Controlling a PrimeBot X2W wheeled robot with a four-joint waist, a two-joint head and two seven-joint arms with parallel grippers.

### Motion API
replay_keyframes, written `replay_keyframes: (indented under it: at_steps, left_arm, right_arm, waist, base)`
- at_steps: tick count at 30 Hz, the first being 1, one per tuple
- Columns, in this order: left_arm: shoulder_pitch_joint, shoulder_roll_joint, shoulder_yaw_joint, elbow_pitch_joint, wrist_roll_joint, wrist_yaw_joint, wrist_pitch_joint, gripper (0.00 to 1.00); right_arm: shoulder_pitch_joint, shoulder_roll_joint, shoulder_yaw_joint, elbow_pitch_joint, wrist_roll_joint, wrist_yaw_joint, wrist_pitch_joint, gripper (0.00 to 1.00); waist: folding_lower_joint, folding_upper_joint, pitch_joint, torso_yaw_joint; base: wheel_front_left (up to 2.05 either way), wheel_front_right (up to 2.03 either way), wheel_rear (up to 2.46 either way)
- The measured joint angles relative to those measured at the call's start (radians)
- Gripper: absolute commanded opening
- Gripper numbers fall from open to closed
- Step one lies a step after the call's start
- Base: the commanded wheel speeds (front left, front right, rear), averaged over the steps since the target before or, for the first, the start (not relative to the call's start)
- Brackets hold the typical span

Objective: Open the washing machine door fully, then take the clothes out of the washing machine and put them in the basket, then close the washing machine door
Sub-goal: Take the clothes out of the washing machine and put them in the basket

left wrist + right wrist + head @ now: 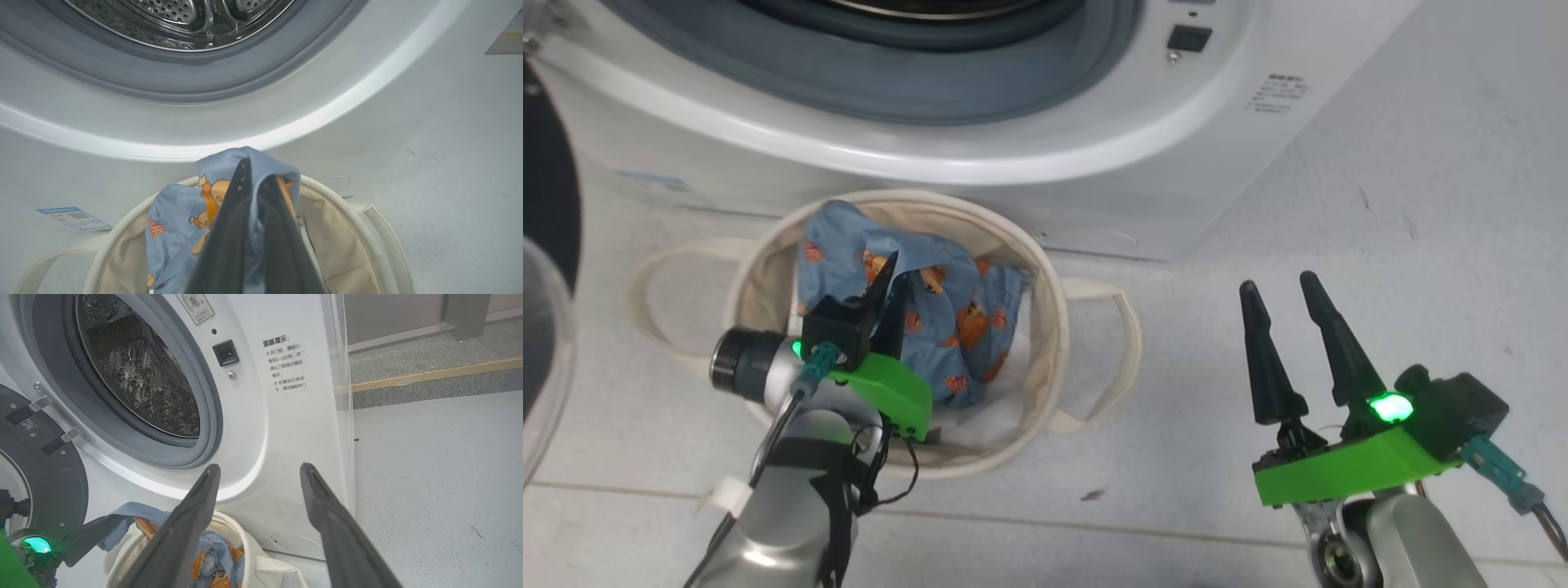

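The cream basket [1055, 327] stands on the floor right in front of the white washing machine [1094, 155]. Light blue clothes [947, 302] with orange cartoon animals hang into the basket. My left gripper [888, 278] is shut on a fold of them just above the basket's rim. In the left wrist view the clothes [175, 220] drape over the closed left gripper [255, 171]. My right gripper [1278, 284] hovers open over the floor to the basket's right, holding nothing. The washing machine door [547, 204] is swung open at the left. The steel drum [139, 375] looks bare inside.
White material [988, 425] lies at the basket's bottom under the clothes. Pale floor [1421, 245] stretches to the right of the machine. In the right wrist view a raised kerb [429, 375] runs behind the machine, and the door's hinge brackets [45, 404] sit left of the drum opening.
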Motion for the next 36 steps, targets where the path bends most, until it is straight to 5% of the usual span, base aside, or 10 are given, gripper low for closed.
replay_keyframes:
  at_steps: [10,17,18,19,20,36]
  left_arm:
    - [-0.068,0.011,0.024,0.225,0.001,0.01,0.0,0.0]
    - [-0.09,0.018,0.042,0.242,0.001,0.035,0.0,0.0]
    - [-0.091,0.018,0.042,0.238,0.001,0.035,0.0,0.12]
    - [-0.091,0.018,0.042,0.238,0.001,0.035,0.0,0.87]
    - [-0.09,0.018,0.042,0.238,0.001,0.035,0.0,1.0]
    - [0.004,0.015,0.014,0.004,0.004,0.027,0.0,1.0]
  right_arm:
    - [-0.036,0.0,0.003,-0.01,0.019,0.0,0.0,1.0]
    - [-0.053,0.0,0.002,-0.014,0.018,0.0,0.0,1.0]
    - [-0.054,0.0,0.002,-0.014,0.018,0.0,0.0,1.0]
    - [-0.055,0.0,0.002,-0.014,0.018,0.0,0.0,1.0]
    - [-0.055,0.0,0.002,-0.014,0.018,0.0,0.0,1.0]
    - [-0.054,0.0,-0.018,-0.008,0.006,0.0,0.0,1.0]
  waist:
    - [0.0,0.0,0.096,-0.059]
    - [0.0,0.0,0.131,-0.073]
    - [0.0,0.0,0.133,-0.072]
    - [0.0,0.0,0.134,-0.071]
    - [0.0,0.0,0.134,-0.069]
    - [0.0,0.0,0.04,-0.018]
  base:
    - [0.0,0.0,0.0]
    - [0.0,0.0,0.0]
    - [0.0,0.0,0.0]
    - [0.0,0.0,0.0]
    - [0.0,0.0,0.0]
    - [0.0,0.0,0.0]
